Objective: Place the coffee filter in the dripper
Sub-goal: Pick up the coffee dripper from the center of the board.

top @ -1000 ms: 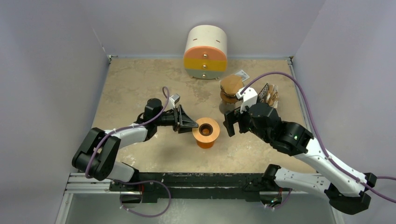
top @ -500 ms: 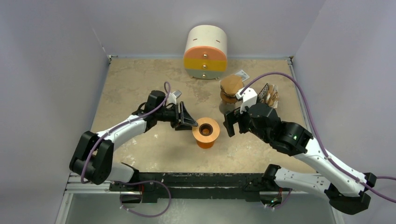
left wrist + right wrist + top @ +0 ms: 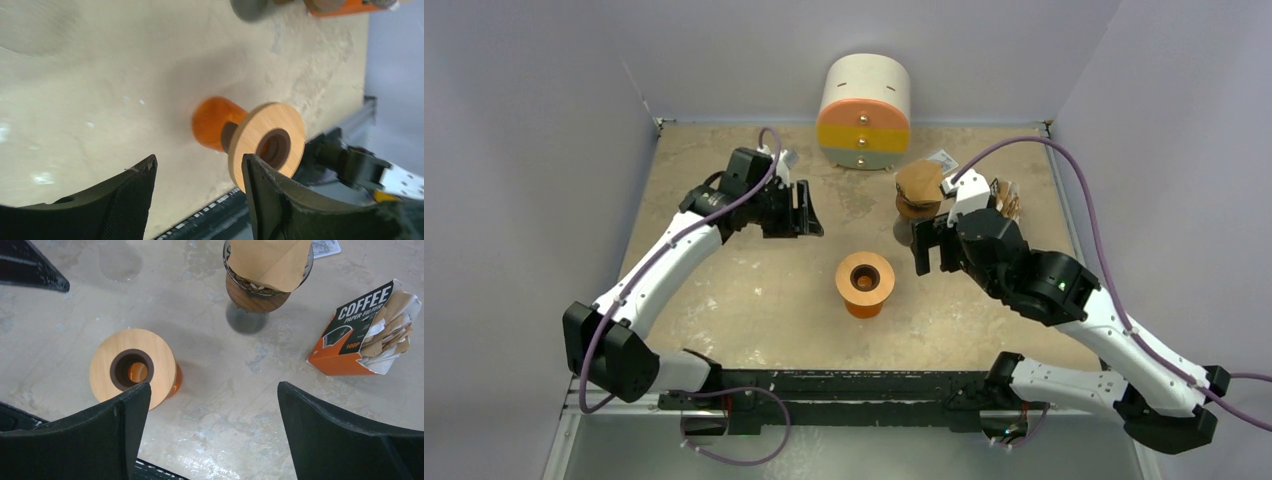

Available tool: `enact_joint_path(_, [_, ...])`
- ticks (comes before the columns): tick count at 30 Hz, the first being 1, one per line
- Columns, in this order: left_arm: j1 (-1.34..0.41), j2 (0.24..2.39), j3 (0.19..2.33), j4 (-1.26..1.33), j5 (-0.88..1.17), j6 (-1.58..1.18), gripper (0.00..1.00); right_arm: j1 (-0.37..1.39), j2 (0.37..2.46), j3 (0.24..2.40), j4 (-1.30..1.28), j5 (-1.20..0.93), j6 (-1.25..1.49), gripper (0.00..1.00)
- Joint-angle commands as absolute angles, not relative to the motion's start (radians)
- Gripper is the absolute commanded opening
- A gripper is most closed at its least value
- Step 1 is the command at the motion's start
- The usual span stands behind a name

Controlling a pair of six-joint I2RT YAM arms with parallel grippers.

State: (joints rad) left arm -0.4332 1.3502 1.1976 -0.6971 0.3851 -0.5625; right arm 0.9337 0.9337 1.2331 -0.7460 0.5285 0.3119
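The dripper (image 3: 915, 206), wood-collared on a glass foot, stands at the back right of the table. A brown paper coffee filter (image 3: 920, 179) sits in its top, and both show in the right wrist view (dripper (image 3: 257, 296), filter (image 3: 270, 261)). My right gripper (image 3: 932, 256) is open and empty, just in front of the dripper, its fingertips (image 3: 132, 395) above bare table. My left gripper (image 3: 810, 212) is open and empty, raised at the left of centre, away from the dripper. Its midpoint in its own view (image 3: 200, 162) is over bare table.
An orange vessel with a round wooden holed top (image 3: 865, 283) stands at the table's middle; it also shows in the wrist views (image 3: 265, 142) (image 3: 132, 369). An orange filter box (image 3: 1003, 200) with several filters lies right of the dripper. A round drawer unit (image 3: 864, 110) stands at the back wall.
My left arm has lifted and moved toward the back wall and slightly left, away from the orange vessel. My right gripper has shifted slightly toward the dripper.
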Motion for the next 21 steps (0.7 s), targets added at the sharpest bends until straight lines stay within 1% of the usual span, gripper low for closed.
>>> enact_joint_path(1, [-0.424,1.368,1.349,-0.853,0.121,-0.424,0.63,0.928,0.957,1.296,-0.793,0.498,0.336,0.99])
enact_joint_path(4, [-0.420,1.408,1.410,-0.864,0.037,-0.384,0.70,0.928,0.999,1.313,-0.830,0.517,0.308,0.99])
enact_joint_path(7, [-0.404,1.471,1.474,-0.875,-0.009,-0.359,0.70,0.930,1.010,1.294,-0.832,0.533,0.287,0.99])
enact_joint_path(13, [-0.373,1.587,1.550,-0.877,-0.120,-0.323,0.70,0.929,0.945,1.221,-0.795,0.480,0.260,0.98])
enact_joint_path(21, [-0.285,1.777,1.621,-0.855,-0.033,-0.319,0.67,0.930,0.829,1.170,-0.772,0.429,0.220,0.98])
